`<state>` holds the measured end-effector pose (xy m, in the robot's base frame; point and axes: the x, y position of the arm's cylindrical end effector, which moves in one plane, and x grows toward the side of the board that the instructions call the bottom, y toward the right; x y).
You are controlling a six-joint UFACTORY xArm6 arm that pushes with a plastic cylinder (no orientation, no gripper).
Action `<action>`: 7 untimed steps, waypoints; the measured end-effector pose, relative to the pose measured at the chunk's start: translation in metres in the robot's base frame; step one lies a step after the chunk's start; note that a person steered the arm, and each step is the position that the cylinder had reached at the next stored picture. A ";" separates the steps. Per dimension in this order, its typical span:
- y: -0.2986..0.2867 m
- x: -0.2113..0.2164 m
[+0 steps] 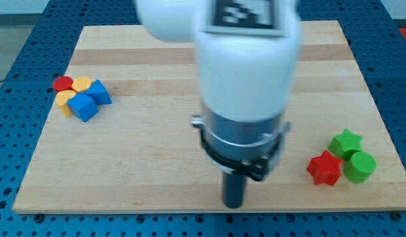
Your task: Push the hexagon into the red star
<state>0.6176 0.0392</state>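
Observation:
The red star [323, 168] lies at the view's lower right, touching a green star [346, 143] above it and a green cylinder [360, 166] to its right. A yellow block that looks like the hexagon [83, 83] sits in a cluster at the view's upper left, between a red round block [63, 83] and a blue block [99, 92]. My tip [234, 205] is near the board's bottom edge, centre-right. It is well left of the red star and far right of the yellow block, touching no block.
The left cluster also holds a second yellow block [65, 101], shape unclear, and a blue cube [84, 107]. The wooden board [157, 158] lies on a blue perforated table. The white arm body [246, 72] hides the board's top centre.

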 end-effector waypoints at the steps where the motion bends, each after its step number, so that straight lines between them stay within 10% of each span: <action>1: 0.092 0.001; 5: 0.263 0.000; 7: 0.234 -0.023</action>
